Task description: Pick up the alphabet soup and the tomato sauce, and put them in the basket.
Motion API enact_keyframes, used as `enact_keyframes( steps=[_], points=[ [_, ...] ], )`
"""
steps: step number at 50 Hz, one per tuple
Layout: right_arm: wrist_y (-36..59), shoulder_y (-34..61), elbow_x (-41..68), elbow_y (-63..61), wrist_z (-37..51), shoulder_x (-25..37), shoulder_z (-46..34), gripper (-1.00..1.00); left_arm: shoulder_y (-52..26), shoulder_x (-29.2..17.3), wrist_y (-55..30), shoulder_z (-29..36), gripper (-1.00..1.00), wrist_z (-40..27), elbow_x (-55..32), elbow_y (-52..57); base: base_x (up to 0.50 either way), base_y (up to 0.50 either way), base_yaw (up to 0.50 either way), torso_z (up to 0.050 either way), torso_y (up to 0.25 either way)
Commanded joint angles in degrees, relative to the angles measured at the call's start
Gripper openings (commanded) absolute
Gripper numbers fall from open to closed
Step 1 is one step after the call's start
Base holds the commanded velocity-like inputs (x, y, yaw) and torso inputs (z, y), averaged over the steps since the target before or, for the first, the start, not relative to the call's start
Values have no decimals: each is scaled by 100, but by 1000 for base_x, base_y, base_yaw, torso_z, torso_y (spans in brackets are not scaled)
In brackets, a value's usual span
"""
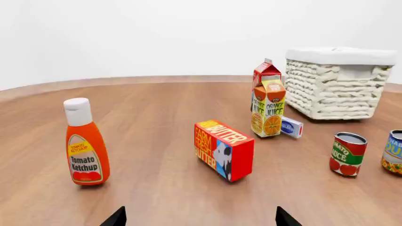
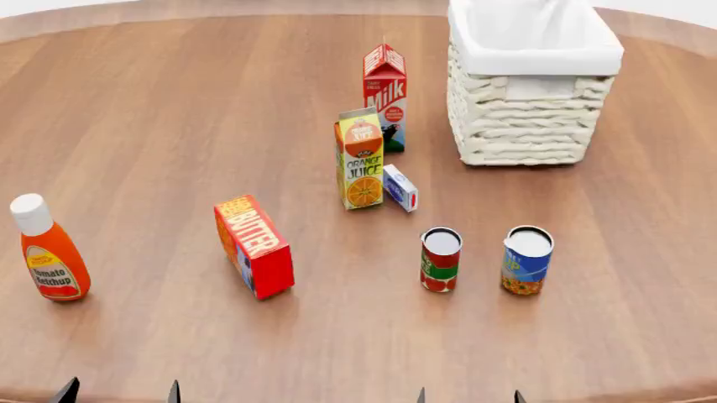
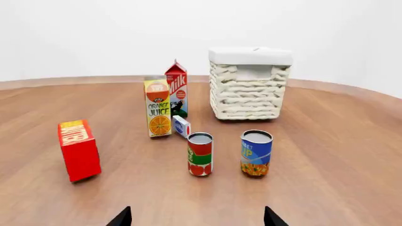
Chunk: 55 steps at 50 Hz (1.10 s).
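Probably light, rigid and slick, the alphabet soup [image 2: 526, 259] suits a mid-wall grasp; both grippers stand spread, empty

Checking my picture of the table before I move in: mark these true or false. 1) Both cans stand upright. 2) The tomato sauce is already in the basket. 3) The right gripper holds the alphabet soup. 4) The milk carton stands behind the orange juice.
1) True: the alphabet soup and tomato sauce stand upright, side by side.
2) False: it is on the table; the basket holds neither can.
3) False: the right gripper is open, short of the soup.
4) True: the milk carton stands behind the orange juice.
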State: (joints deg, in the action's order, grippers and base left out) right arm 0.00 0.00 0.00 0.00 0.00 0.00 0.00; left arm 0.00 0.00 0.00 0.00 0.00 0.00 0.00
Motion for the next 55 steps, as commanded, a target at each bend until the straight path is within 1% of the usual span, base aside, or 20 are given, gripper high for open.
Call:
enact_keyframes(
  steps=[1, 9, 11, 12, 13, 14, 17, 18, 20, 22, 23, 24, 25, 26, 31, 32, 38, 40, 52, 55],
  points=[
    [37, 21, 40, 6, 142, 88, -127, 100, -37, -70, -118, 43, 100, -82, -264, -8, 0, 0, 0, 0, 0],
    [70, 86, 104, 42, 424, 227, -265, 100, -24, -226, -17, 217, 100, -301, -368, 84, 0, 0, 0, 0, 0],
    [56, 74, 130, 41, 467, 256, -273, 100, -36, -300, -25, 308, 100, -407, -171, 61, 0, 0, 0, 0, 0],
    [69, 63, 154, 18, 483, 263, -279, 100, -24, -296, -13, 289, 100, -409, -244, 62, 0, 0, 0, 0, 0],
    [63, 51, 172, 18, 503, 268, -285, 100, 41, -276, 88, 239, 100, -306, -502, 191, 0, 0, 0, 0, 0],
    [63, 25, 176, -1, 521, 277, -303, 100, 27, -295, 39, 247, 100, -454, -346, 195, 0, 0, 0, 0, 0],
    [121, -57, 195, -142, 593, 312, -318, 100, 29, -377, -16, 336, 100, -464, -279, 232, 0, 0, 0, 0, 0],
    [101, -37, 209, -114, 613, 322, -313, 100, -9, -417, -180, 395, 100, -539, -122, 360, 0, 0, 0, 0, 0],
    [177, -39, 188, -262, 654, 347, -348, 100, 16, -478, -203, 455, 100, -544, -50, 587, 0, 0, 0, 0, 0],
    [410, -66, 175, -702, 688, 376, -389, 100, 93, -506, -498, 448, 100, -519, -150, 1102, 0, 0, 0, 0, 0],
    [462, -82, 181, -862, 694, 391, -404, 100, 120, -514, -329, 427, 100, -495, -220, 1175, 0, 0, 0, 0, 0],
    [572, -100, 202, -1123, 706, 405, -406, 100, 187, -538, -413, 403, 100, -428, -374, 1459, 0, 0, 0, 0, 0],
    [644, -107, 204, -1313, 710, 424, -423, 100, 193, -554, -583, 394, 100, -481, -351, 1648, 0, 0, 0, 0, 0],
    [753, -119, 163, -1554, 737, 445, -450, 100, 182, -578, -561, 398, 100, -448, -403, 1788, 0, 0, 0, 0, 0],
    [1223, -151, 111, -2423, 814, 540, -480, 100, 184, -647, -1013, 463, 100, -544, -347, 2536, 0, 0, 0, 0, 0],
    [1386, -149, 115, -2732, 832, 559, -467, 100, 195, -668, -1185, 463, 100, -576, -340, 2849, 0, 0, 0, 0, 0],
    [1948, -94, 77, -3665, 874, 654, -561, 100, 208, -721, -1700, 415, 100, -678, -469, 3751, 0, 0, 0, 0, 0],
    [1985, -74, -315, -3814, 933, 792, -785, 100, 223, -724, -1792, 381, 100, -698, -552, 3943, 0, 0, 0, 0, 0],
    [2773, 108, -246, -4860, 919, 801, -892, 100, 101, -888, -2568, 389, 100, -863, -660, 5167, 0, 0, 0, 0, 0],
    [2753, 100, -130, -4915, 932, 784, -808, 100, 69, -917, -2732, 415, 100, -899, -668, 5407, 0, 0, 0, 0, 0]
  ],
)
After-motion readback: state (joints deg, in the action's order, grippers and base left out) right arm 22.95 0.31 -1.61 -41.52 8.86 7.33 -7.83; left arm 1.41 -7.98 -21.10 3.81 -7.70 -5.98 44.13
